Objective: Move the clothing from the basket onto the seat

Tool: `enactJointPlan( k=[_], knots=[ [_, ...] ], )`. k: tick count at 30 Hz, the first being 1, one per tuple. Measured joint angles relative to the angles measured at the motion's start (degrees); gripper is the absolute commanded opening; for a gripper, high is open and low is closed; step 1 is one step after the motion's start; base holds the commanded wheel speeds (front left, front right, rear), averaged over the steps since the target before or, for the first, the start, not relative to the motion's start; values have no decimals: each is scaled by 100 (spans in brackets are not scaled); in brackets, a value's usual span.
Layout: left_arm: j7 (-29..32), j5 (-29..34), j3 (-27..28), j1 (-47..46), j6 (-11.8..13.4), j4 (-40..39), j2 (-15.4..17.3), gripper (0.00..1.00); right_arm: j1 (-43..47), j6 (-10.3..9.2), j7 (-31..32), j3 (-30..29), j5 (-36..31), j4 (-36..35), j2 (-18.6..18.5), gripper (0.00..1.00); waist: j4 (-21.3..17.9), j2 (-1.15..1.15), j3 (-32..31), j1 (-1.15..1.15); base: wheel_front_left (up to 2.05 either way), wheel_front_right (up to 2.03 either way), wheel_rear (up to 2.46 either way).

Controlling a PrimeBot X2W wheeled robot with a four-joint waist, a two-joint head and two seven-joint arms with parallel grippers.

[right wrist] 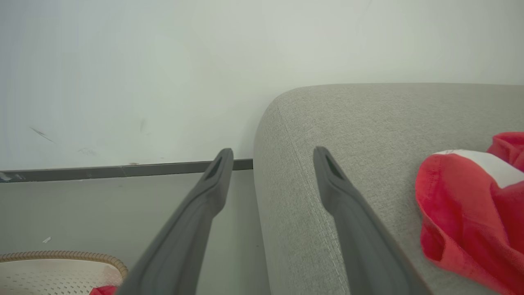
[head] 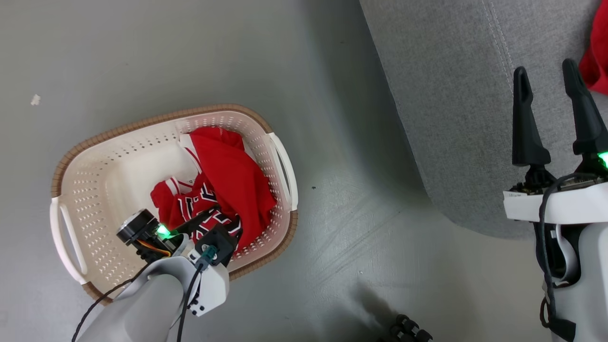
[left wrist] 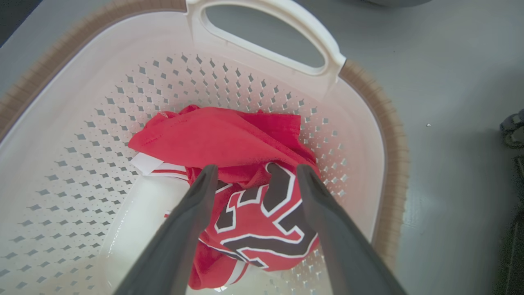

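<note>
The cream basket (head: 118,161) with a brown rim stands on the floor at the left. Red clothing (head: 228,185) lies crumpled inside it, a numbered jersey (left wrist: 262,221) under a plain red piece (left wrist: 221,135). My left gripper (left wrist: 254,174) reaches down into the basket, open, its fingers straddling the jersey's numbers just above the cloth. The grey seat (head: 456,95) fills the upper right, and another red garment (right wrist: 470,213) lies on it. My right gripper (head: 546,78) hovers open over the seat, to the left of that garment, nothing between its fingers.
Grey floor (head: 332,213) separates basket and seat. A pale wall with a dark skirting strip (right wrist: 123,170) stands behind the seat's rounded corner. Dark wheel parts (head: 406,330) show at the bottom edge. The basket's white handle (left wrist: 266,37) is just beyond the clothing.
</note>
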Motion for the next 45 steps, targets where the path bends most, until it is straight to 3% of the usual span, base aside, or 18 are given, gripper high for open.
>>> enactJointPlan(
  k=[20, 44, 45],
  knots=[
    [-3, 60, 60, -492, -15, 394, 157, 100, -721, 0, -1, 124, 326, 75, 0, 100, -318, 0, 670, 0, 0, 0, 0],
    [14, -102, 227, -650, 41, 548, 193, 100, -991, 0, -32, 125, 493, 224, -1, 100, -342, 0, 893, 0, 0, 0, 0],
    [57, -108, 235, -650, 41, 582, 193, 91, -994, 0, -32, 131, 495, 225, -1, 100, -346, 0, 906, 0, 0, 0, 0]
  ],
)
